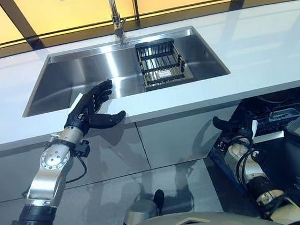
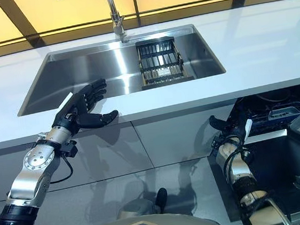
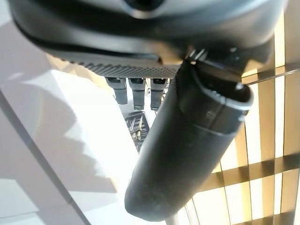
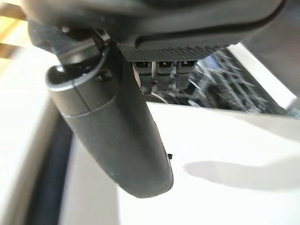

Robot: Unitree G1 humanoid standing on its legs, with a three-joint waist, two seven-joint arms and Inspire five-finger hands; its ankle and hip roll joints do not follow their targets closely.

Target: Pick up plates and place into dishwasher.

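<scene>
Left hand, fingers spread and empty, hovers over the sink's front edge; right hand, fingers unclear, reaches the dishwasher below.

Sink set in bench. Faucet behind sink. Rack in sink's right part. Left hand over bench front edge at sink's near rim. Dishwasher below bench, right; right hand at it.

Your right hand up close, thumb jutting out, fingers straight, white surface beneath, dark wire rack beyond.
</scene>
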